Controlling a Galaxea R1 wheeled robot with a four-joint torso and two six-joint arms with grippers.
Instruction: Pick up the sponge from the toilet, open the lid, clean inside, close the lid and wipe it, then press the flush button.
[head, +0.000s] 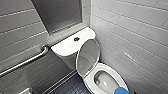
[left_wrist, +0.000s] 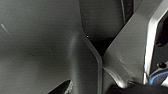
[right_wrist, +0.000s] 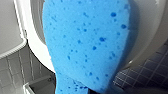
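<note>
Sponge (right_wrist: 87, 45) gripped in right jaws, just ahead, over toilet (head: 117, 76) bowl; lid (head: 88, 56) raised for cleaning inside.

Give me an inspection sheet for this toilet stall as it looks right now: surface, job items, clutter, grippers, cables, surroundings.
surface: white tank top carrying the flush button; dark blue tiled floor.
job's things: toilet with its lid raised, leaning back toward the tank; blue sponge at the bowl's near rim.
clutter: nothing seen.
grippers: open or shut cannot be told.
cables: what looks like a blue wire on the left arm's hardware.
surroundings: metal grab bar on the grey tiled wall; white tiled wall beside the toilet.
</note>
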